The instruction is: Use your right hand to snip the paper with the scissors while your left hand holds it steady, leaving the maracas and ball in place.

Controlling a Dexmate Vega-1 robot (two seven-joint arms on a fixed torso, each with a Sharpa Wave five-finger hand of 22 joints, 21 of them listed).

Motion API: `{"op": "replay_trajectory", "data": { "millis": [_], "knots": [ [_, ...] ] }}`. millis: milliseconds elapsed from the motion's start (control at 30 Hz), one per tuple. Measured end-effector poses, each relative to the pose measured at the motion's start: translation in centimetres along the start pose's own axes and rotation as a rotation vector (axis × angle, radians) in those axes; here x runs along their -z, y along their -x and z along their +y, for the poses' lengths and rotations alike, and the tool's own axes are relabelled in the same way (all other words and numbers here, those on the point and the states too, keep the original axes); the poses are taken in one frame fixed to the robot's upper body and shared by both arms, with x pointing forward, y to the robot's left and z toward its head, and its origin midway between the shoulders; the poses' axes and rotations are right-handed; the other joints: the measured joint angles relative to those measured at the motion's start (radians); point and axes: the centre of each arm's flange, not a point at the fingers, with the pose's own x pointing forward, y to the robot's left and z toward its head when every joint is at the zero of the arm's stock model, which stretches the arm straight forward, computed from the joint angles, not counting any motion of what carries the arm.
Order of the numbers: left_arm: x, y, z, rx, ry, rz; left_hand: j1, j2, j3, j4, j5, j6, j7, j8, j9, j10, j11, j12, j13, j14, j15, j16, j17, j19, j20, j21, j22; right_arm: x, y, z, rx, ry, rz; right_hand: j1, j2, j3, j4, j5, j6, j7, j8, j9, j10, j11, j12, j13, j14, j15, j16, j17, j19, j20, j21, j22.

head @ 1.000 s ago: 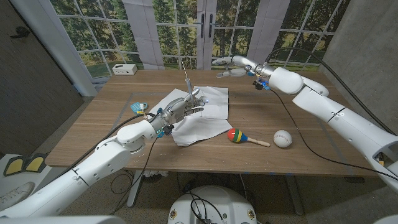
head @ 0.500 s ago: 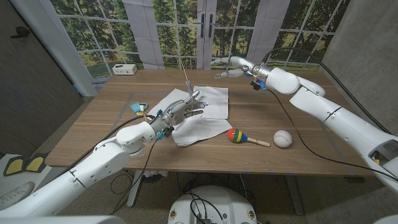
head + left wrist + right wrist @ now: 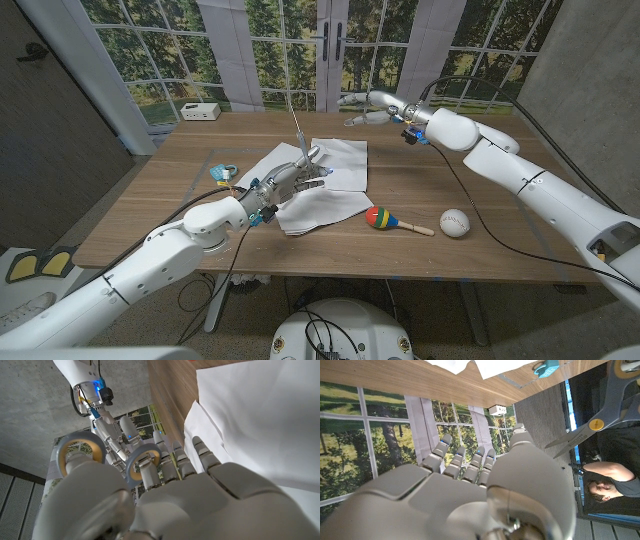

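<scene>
My left hand is gripping the scissors over the paper. My right hand is hovering empty at the far edge, fingers apart.

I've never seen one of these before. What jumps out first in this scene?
Probably the scissors, pointing up from the left hand, which grips them above a pile of white paper mid-table. The right hand hovers empty at the table's far edge. Nearer the front, a colourful maraca lies beside a white ball.
</scene>
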Motion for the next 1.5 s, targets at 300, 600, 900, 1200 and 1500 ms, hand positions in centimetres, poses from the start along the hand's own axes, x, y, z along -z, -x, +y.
{"op": "replay_trajectory", "data": {
  "millis": [300,600,900,1200,1500],
  "knots": [
    [-0.3,0.6,0.1,-0.003,-0.022,0.026,-0.003,-0.003,-0.004,0.004,0.000,0.000,0.000,-0.010,-0.005,0.000,0.000,0.000,0.005,-0.011,0.000,0.000,0.000,-0.005,0.005,0.000,0.000,0.1,-0.2,0.2,-0.006,0.006,0.000,0.000,0.000,0.000,0.000,0.000,-0.010,-0.002,0.000,0.000,-0.070,0.005,-0.012,0.000,-0.009,0.002,0.000,-0.005,0.000,0.000,-0.008,0.000],
    [-0.3,1.0,0.0,0.004,-0.020,0.051,-0.011,-0.003,-0.012,0.012,0.000,0.000,0.000,-0.013,-0.009,0.009,0.002,0.002,0.009,0.010,0.001,0.003,0.000,-0.005,0.005,0.000,0.000,0.2,-0.5,0.3,-0.001,0.019,-0.008,0.007,-0.007,0.011,-0.011,0.000,-0.036,0.014,0.000,0.000,-0.076,0.037,-0.007,-0.003,-0.013,0.005,0.000,-0.025,0.038,-0.063,-0.016,0.000],
    [-0.3,1.2,-0.2,0.011,-0.018,0.066,-0.016,0.002,-0.020,0.014,0.000,0.000,0.000,-0.014,-0.010,0.013,0.006,0.005,0.014,0.024,-0.002,0.009,0.000,-0.005,0.005,0.000,0.000,0.0,-0.8,0.6,0.014,0.052,-0.016,0.007,-0.007,0.017,-0.017,0.000,-0.061,0.021,-0.008,0.000,-0.081,0.043,-0.007,-0.012,-0.012,0.005,0.000,-0.037,0.040,-0.065,-0.031,-0.005],
    [-0.2,1.3,-0.3,0.013,-0.016,0.069,-0.016,0.003,-0.022,0.017,0.000,0.000,0.000,-0.018,-0.010,0.013,0.006,0.005,0.014,0.024,-0.002,0.009,0.000,-0.005,0.005,0.000,0.000,-0.3,-1.3,0.9,0.022,0.084,-0.023,0.007,-0.007,0.018,-0.018,0.000,-0.072,0.021,-0.008,0.000,-0.081,0.043,-0.007,-0.012,-0.012,0.005,0.000,-0.042,0.039,-0.064,-0.040,-0.005],
    [0.0,1.4,-0.5,0.018,-0.012,0.071,-0.015,0.003,-0.022,0.017,0.000,0.000,0.000,-0.018,-0.019,0.013,0.005,0.005,0.018,0.024,-0.002,0.009,0.000,-0.005,0.005,0.000,0.000,-0.5,-1.6,1.2,0.027,0.109,-0.029,0.010,-0.010,0.018,-0.018,0.000,-0.078,0.026,-0.008,0.000,-0.085,0.039,-0.004,-0.016,-0.012,0.005,0.000,-0.050,0.045,-0.052,-0.048,-0.005]
  ]
}}
